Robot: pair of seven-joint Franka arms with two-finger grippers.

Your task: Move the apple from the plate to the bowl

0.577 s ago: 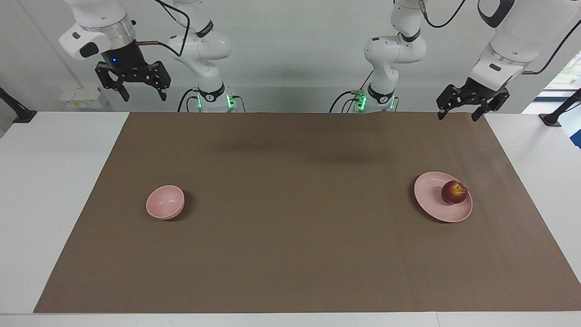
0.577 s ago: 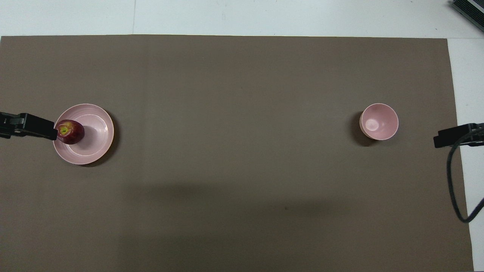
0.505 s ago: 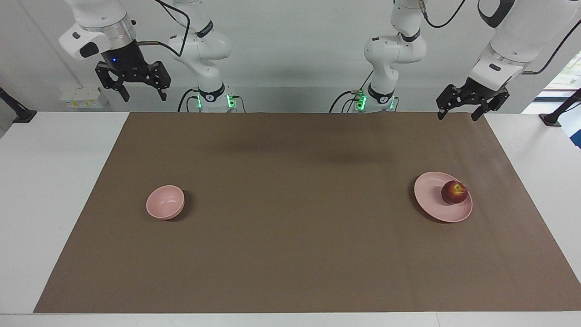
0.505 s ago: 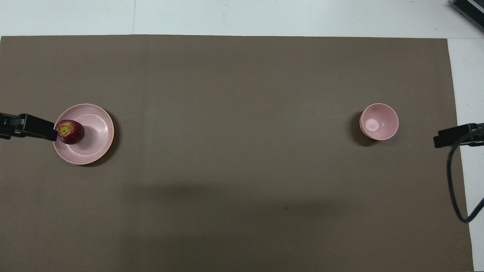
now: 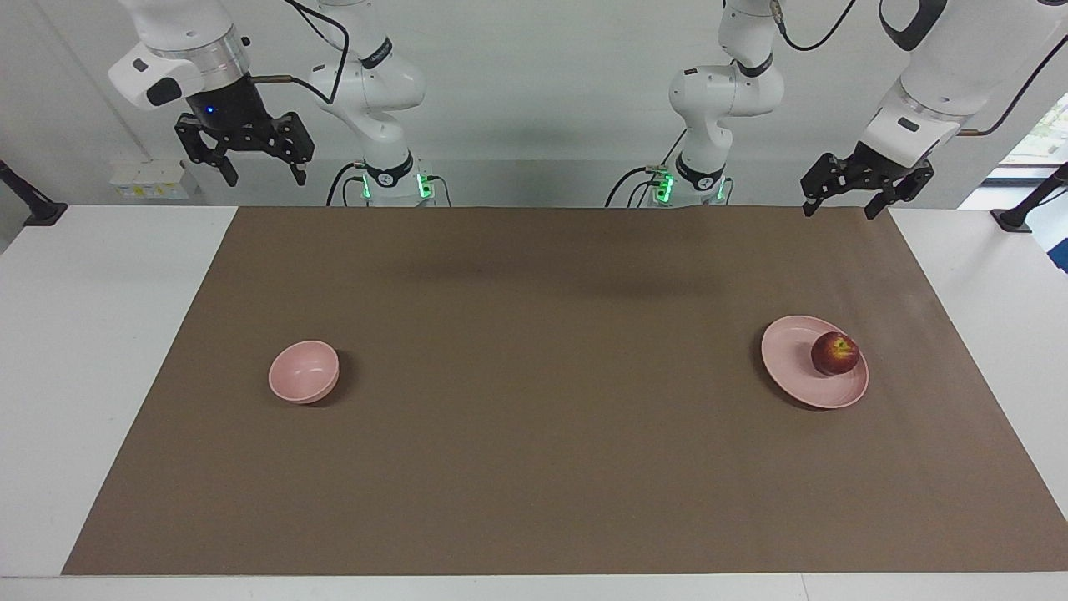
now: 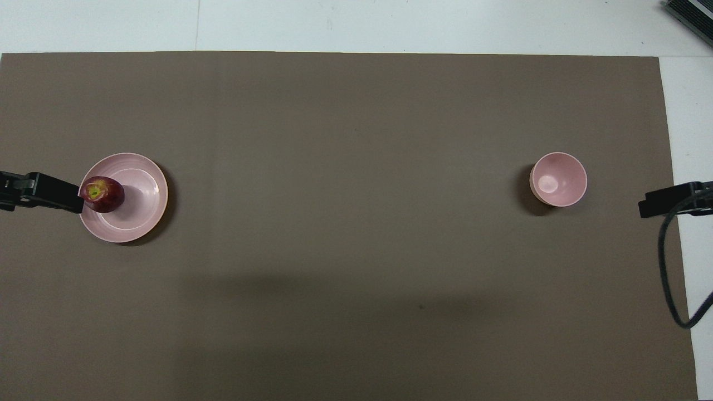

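Two grippers hang high over the two ends of the mat (image 5: 534, 467), both with fingers apart and holding nothing: the left gripper (image 5: 837, 206) at its own end of the table, the right gripper (image 5: 262, 173) at the other end. Neither is near the work, and the right arm appears to wait. The apple (image 5: 835, 353) sits on the plate (image 5: 793, 351), off centre toward the rim on the left arm's side, stem end up with its yellowish patch showing. The bowl (image 5: 304, 371) stands empty toward the right arm's end, well apart from the plate. By its look the apple should be firm, fairly light and smooth-skinned, so it may roll or slip under an off-centre pinch. Take hold across its widest part from above, fingers on either side of the stem. Because it lies close to the plate's shallow rim, the finger on that side should probably come down inside the rim without striking it; a knock could tip or shift the plate. Between plate and bowl the mat is bare, so a carry at modest height meets no obstruction. Release low over the bowl, which is only a little wider than the apple.
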